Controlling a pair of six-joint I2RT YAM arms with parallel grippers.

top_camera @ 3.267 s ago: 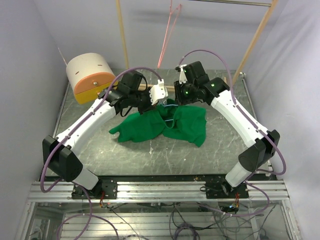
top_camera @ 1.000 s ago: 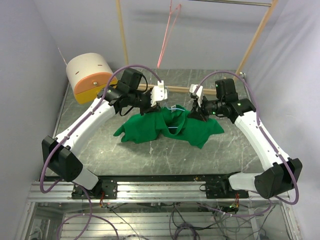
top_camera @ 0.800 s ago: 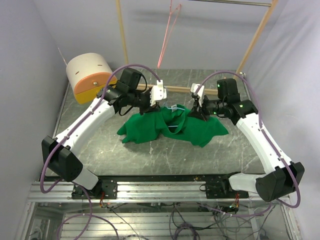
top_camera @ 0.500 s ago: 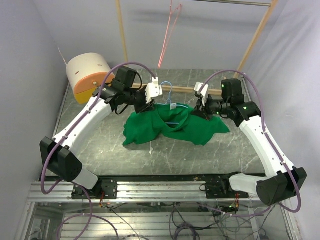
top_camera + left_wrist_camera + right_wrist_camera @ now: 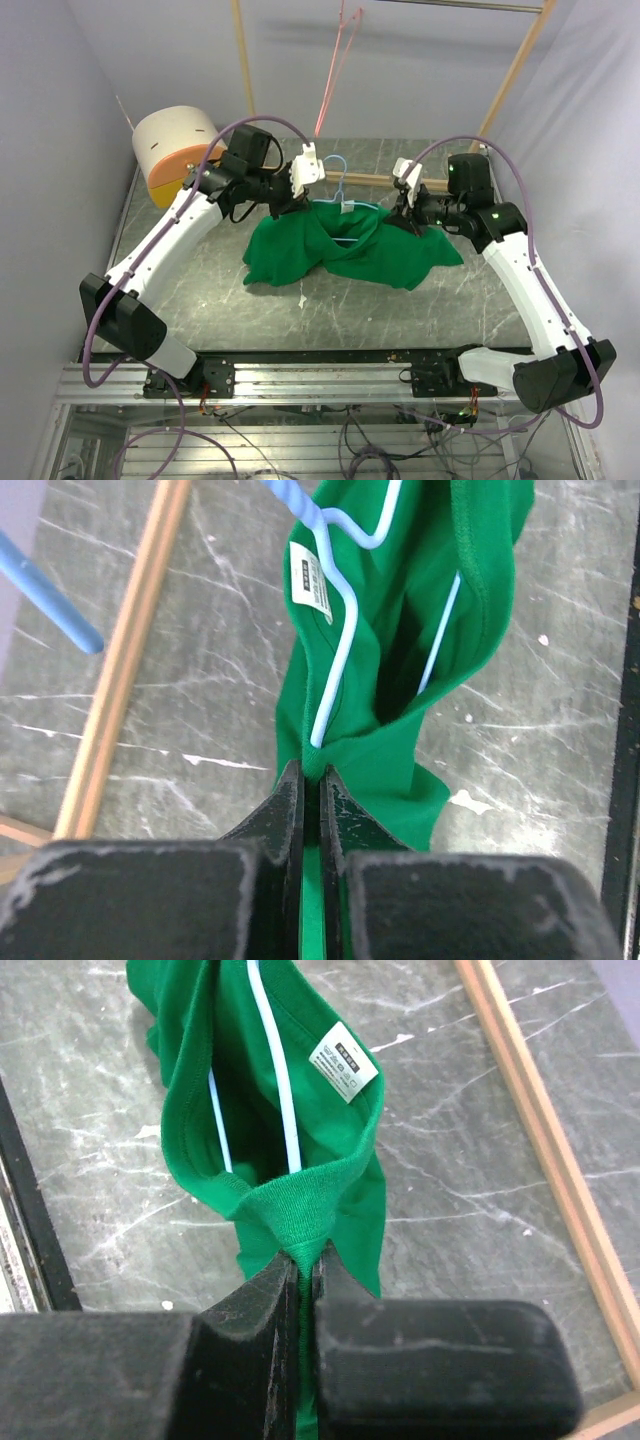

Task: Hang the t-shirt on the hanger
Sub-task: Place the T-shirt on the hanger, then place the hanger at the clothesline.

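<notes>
The bright green t-shirt (image 5: 345,252) hangs bunched above the table, with its neck pulled up and stretched between my two grippers. My left gripper (image 5: 283,204) is shut on the left side of the collar (image 5: 310,772). My right gripper (image 5: 408,222) is shut on the right side of the collar (image 5: 305,1255). The light blue hanger (image 5: 338,178) sits inside the shirt, and its hook sticks up out of the neck opening. Its wire runs through the neck in the left wrist view (image 5: 340,650) and in the right wrist view (image 5: 283,1090). The white label (image 5: 312,580) shows inside the neck.
A tan and orange cylinder (image 5: 180,150) stands at the back left. A pink-red wire hanger (image 5: 335,60) hangs at the back. A wooden bar (image 5: 372,181) lies across the table behind the shirt, and wooden uprights (image 5: 515,75) stand at the back.
The right arm has swung out to the right and taken hold of the collar. Both grippers have risen and moved apart, stretching the neck. The hanger's hook still sticks up out of it.
</notes>
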